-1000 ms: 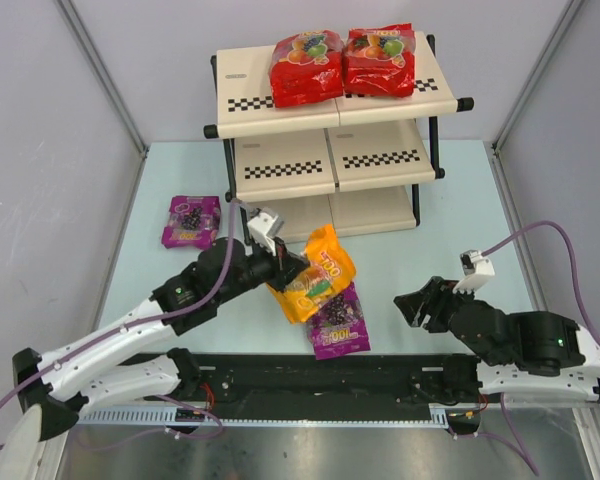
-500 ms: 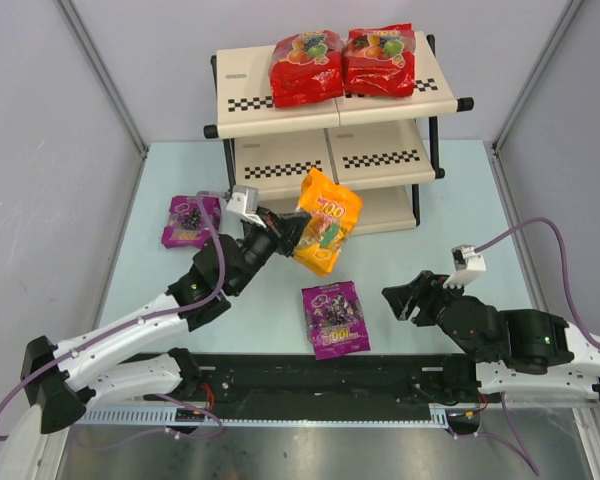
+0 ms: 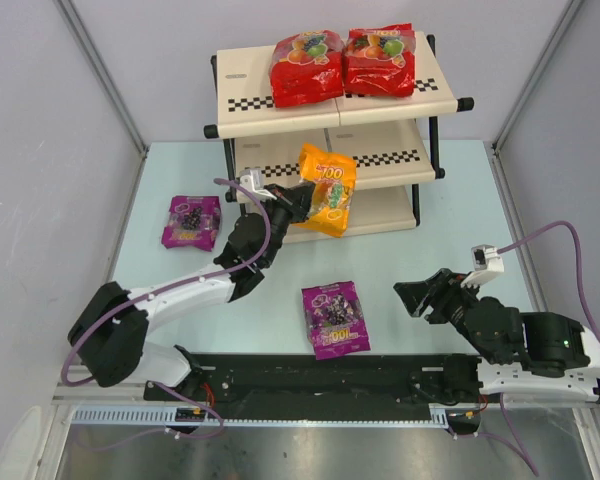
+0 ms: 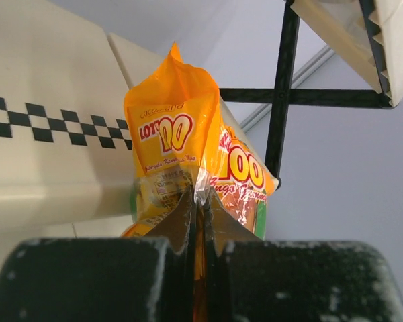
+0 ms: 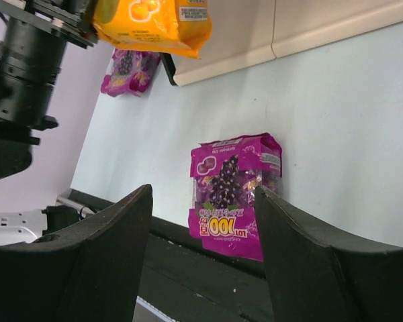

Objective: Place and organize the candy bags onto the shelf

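Seen from overhead, the left gripper (image 3: 298, 200) sits just left of centre. Its jaws are pinched on the left edge of the orange-yellow bag (image 3: 328, 188), which is held up in front of the shelf (image 3: 280, 122) at about the level of the middle tier. From above I cannot tell whether the bag touches the shelf.

The left wrist view gives the pinch up close. The left gripper (image 4: 197, 201) is pressed tight on the bag's seam at bottom centre. The orange-yellow bag (image 4: 181, 154) rises above it, with a checkered cream panel of the shelf (image 4: 47, 134) to the left and black tubing to the right.

Only the overhead view shows the two red bags (image 3: 306, 67) (image 3: 380, 60), side by side on the top tier. It also shows one purple bag (image 3: 191, 221) lying on the table (image 3: 430, 210) at the left and another purple bag (image 3: 336, 319) at lower centre.

The right gripper (image 3: 420, 298), at lower right, has its jaws spread and holds nothing. In its own wrist view the right gripper (image 5: 203, 191) frames the nearer purple bag (image 5: 235, 194), which lies flat and apart from the fingers. The farther purple bag (image 5: 127, 67) and the orange-yellow bag (image 5: 154, 23) are at the upper left.
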Motion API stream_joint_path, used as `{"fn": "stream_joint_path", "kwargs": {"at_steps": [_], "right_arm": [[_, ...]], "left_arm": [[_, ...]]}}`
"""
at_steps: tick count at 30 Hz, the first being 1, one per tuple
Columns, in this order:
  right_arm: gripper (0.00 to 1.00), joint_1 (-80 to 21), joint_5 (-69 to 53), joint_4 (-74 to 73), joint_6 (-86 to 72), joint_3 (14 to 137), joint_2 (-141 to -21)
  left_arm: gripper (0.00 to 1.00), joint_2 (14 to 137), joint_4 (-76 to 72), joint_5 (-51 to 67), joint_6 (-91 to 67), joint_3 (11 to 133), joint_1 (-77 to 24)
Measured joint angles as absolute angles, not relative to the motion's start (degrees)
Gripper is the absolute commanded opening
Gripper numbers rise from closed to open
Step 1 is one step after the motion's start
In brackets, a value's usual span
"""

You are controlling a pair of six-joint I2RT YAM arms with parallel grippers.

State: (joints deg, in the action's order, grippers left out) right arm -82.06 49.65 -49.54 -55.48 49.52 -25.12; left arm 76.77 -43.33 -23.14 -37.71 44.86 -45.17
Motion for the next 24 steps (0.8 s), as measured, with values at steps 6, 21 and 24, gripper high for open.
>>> {"fn": "stream_joint_path", "kwargs": {"at_steps": [6,21,24], "right_arm": [[0.67,-82.06,51.99,-52.82,-55.99,49.5,-21.85],[0.68,-82.06,53.65,-56.77,-57.41,49.5,-21.41],[0.68,-82.06,53.67,-57.23,-57.43,49.5,-20.97]], "left_arm": [[0.0,82.52,-48.4,-20.67,-40.73,48.86,-43.86],[0.0,88.36,-55.24,-20.86,-44.1,55.61,-40.01],[0.0,91.57,-55.66,-20.86,-45.15,57.1,-39.42]]}}
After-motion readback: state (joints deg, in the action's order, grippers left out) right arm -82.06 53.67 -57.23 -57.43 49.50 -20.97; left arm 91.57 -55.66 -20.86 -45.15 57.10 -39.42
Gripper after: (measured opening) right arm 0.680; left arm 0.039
